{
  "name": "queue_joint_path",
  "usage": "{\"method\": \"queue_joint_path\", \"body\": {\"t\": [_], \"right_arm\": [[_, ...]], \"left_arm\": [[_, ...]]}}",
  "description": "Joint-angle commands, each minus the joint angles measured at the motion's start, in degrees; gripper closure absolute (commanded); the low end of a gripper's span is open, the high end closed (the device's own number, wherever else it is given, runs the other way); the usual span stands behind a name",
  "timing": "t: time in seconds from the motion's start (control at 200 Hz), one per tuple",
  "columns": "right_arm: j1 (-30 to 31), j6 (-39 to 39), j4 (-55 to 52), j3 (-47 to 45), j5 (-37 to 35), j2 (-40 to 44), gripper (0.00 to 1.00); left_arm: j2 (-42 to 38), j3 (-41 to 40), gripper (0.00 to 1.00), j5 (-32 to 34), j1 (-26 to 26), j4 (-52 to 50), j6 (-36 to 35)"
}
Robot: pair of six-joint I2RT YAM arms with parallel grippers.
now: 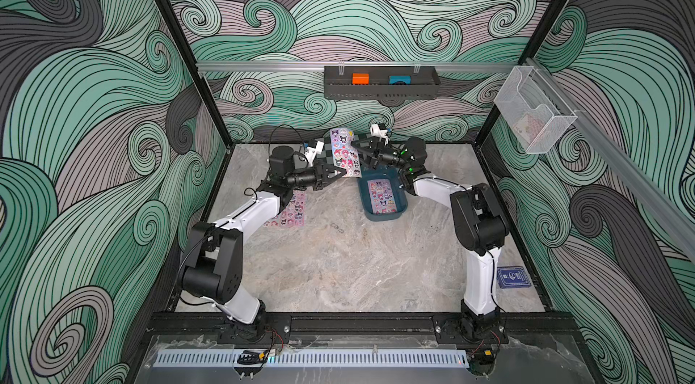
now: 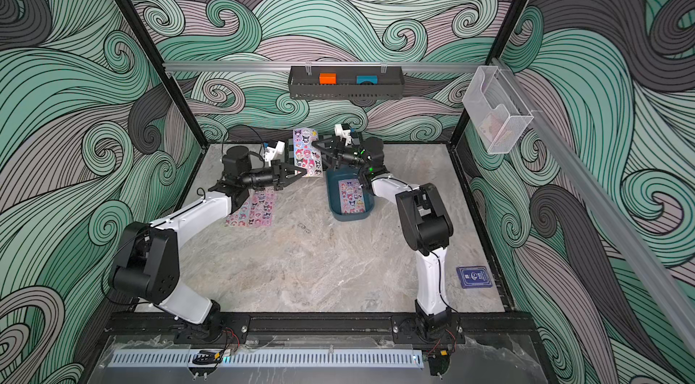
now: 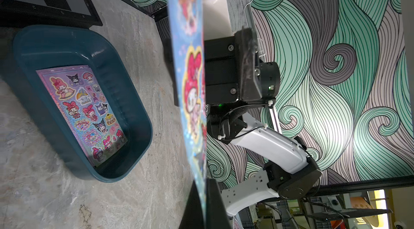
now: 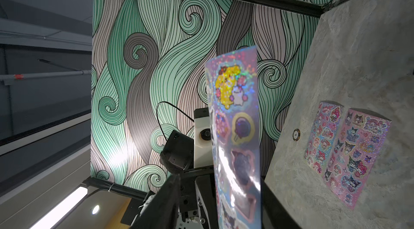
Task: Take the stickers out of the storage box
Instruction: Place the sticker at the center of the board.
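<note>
One glossy pink-purple rectangular sticker sheet (image 1: pixel 344 151) stands upright above the far edge of the grey bench (image 1: pixel 338 269). Its lower end is pinched in the closed left gripper (image 1: pixel 344 172), and the right gripper (image 1: pixel 359 154) straddles its top (jaws apart). Another sheet (image 1: pixel 381 196) lies in the shallow teal plastic tub (image 1: pixel 387 217) just beside; two more (image 1: pixel 289 213) lie flat by the left edge.

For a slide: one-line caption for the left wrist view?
Left gripper holds a glossy pink-purple sticker sheet raised beside the dark teal plastic tub, another sheet inside.

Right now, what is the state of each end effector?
Left end effector: closed on the raised sticker sheet.
Right end effector: open, straddling that sheet.
</note>
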State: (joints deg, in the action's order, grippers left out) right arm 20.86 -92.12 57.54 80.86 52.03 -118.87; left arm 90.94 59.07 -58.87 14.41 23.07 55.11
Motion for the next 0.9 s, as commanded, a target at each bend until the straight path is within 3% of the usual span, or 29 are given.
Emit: {"method": "queue_joint_path", "body": {"t": [0.0,0.15,0.22,0.31,0.425,0.515,0.635,0.896], "right_arm": [[0.26,1.20,-0.38,0.16,0.99,0.92,0.59],[0.29,4.74,-5.95,0.43,1.42,0.83,0.85],[0.36,7.05,-9.33,0.83,1.67,0.75,0.93],[0.91,11.10,-15.68,1.73,1.69,0.92,0.95],[2.44,18.93,-27.42,4.37,0.85,1.17,0.95],[4.38,28.21,-41.09,8.07,-1.60,1.03,0.95],[7.58,36.41,-54.15,13.28,-5.47,-0.76,0.95],[14.20,36.48,-55.25,15.91,-11.62,-7.69,0.95]], "left_arm": [[0.52,0.43,1.00,0.19,-0.31,-1.27,-2.05],[0.22,0.62,0.99,1.03,-0.68,-4.95,-4.59],[0.21,0.36,0.95,1.22,-0.94,-6.01,-5.44],[0.09,0.41,0.76,2.30,-1.99,-10.19,-8.79],[0.09,0.65,0.65,5.98,-4.71,-20.66,-16.10],[0.98,-0.61,0.63,8.05,-8.06,-24.57,-18.19],[0.70,-5.64,0.63,11.34,-11.61,-22.65,-16.24],[-3.09,-12.39,0.62,22.51,-12.65,-25.51,-23.68]]}}
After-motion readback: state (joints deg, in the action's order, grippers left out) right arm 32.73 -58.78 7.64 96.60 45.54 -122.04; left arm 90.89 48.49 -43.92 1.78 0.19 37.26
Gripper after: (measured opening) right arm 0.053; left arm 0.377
